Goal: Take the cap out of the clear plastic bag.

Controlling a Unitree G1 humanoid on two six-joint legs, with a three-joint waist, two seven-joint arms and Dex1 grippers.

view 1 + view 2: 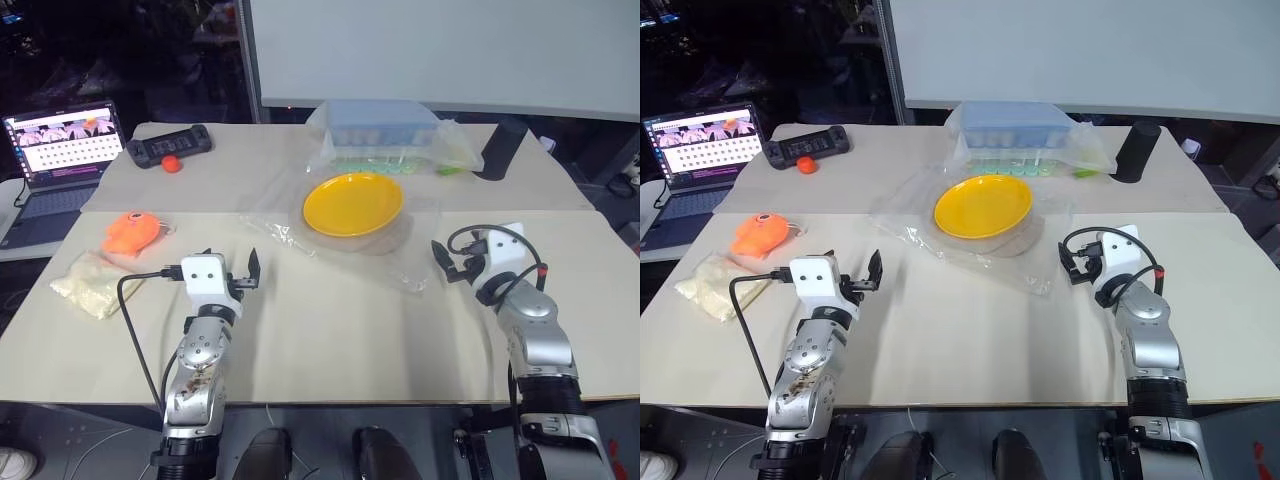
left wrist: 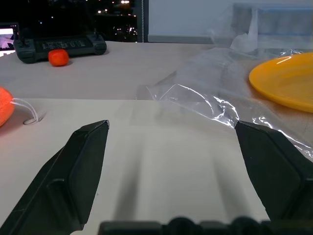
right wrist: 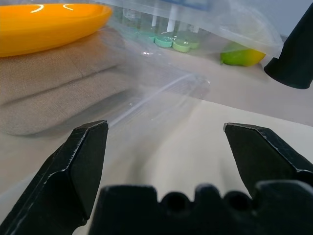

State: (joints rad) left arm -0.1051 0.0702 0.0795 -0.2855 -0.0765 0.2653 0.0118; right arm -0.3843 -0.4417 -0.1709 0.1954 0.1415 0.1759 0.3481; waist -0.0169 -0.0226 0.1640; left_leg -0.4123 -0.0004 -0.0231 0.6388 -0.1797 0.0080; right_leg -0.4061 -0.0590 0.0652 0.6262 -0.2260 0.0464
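Left tool [image 1: 243,272] wide open, empty, over bare bench [image 1: 340,340] left of bag. Right tool [image 1: 1072,262] wide open, empty, just right of bag's near-right edge. Clear plastic bag [image 1: 400,262] flat at bench middle, yellow plate [image 1: 352,203] resting on top. Cap [image 3: 54,85] inside bag, folded under plate, tan edge showing toward right tool. Open bench near both tools. Orange toy [image 1: 133,231] and grain bag [image 1: 85,282] at left; wrapped box [image 1: 385,128] far, behind plate.
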